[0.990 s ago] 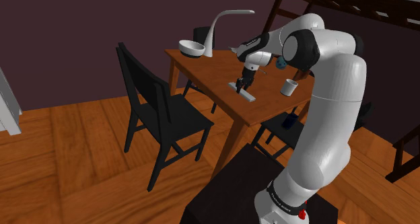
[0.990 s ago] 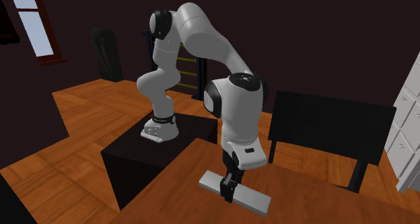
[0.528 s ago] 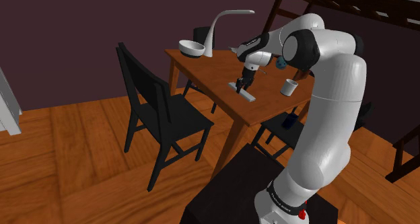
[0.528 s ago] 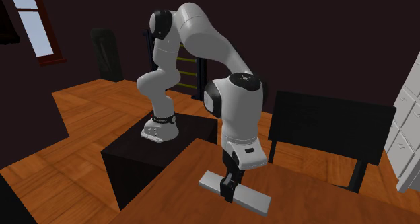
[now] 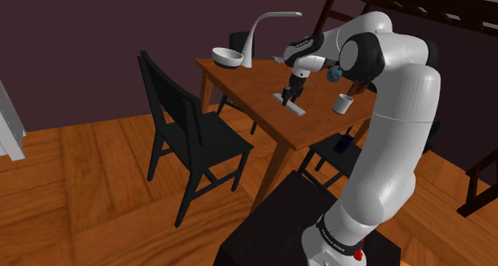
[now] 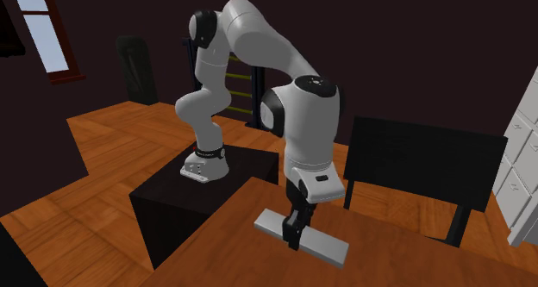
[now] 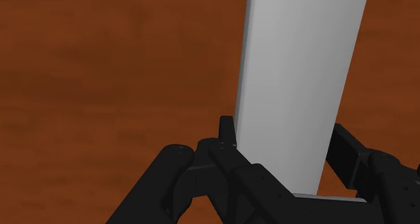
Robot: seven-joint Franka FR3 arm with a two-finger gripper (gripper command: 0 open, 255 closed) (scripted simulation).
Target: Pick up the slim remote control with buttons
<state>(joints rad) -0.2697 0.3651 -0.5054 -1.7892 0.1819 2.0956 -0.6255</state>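
One white arm point(image 5: 397, 105) rises from the black stand point(image 5: 271, 224), bends at a high elbow and reaches out over the brown table point(image 5: 239, 85). Its forearm slopes down to a wrist that points the black gripper point(image 5: 289, 96) almost straight down at the table top. In the second exterior view the last white link hangs upright above the gripper point(image 6: 293, 235), with the upper arm arching back behind it to the base on the stand point(image 6: 185, 203).

Both fingers are closed in against the long sides of the remote point(image 7: 296, 81), a plain light grey slab with no buttons drawn on it. One finger point(image 7: 227, 132) presses one long edge and the other point(image 7: 346, 152) the opposite edge, so the gripper point(image 7: 286, 140) clasps it across its narrow width. The grip sits near the middle, and the remote point(image 6: 321, 246) sticks out past the fingers on both sides.

Held level, the remote point(image 5: 294, 108) is near the corner of the table closest to the black stand. Whether it rests on the wood or hangs just clear of it cannot be told.

Elsewhere, a white mug point(image 5: 342, 103) stands near the table edge at the shoulder view's right. A white bowl point(image 5: 227, 57) and a white curved lamp point(image 5: 259, 33) stand at the far corner. A black chair point(image 5: 191, 129) faces the long edge at that view's left.
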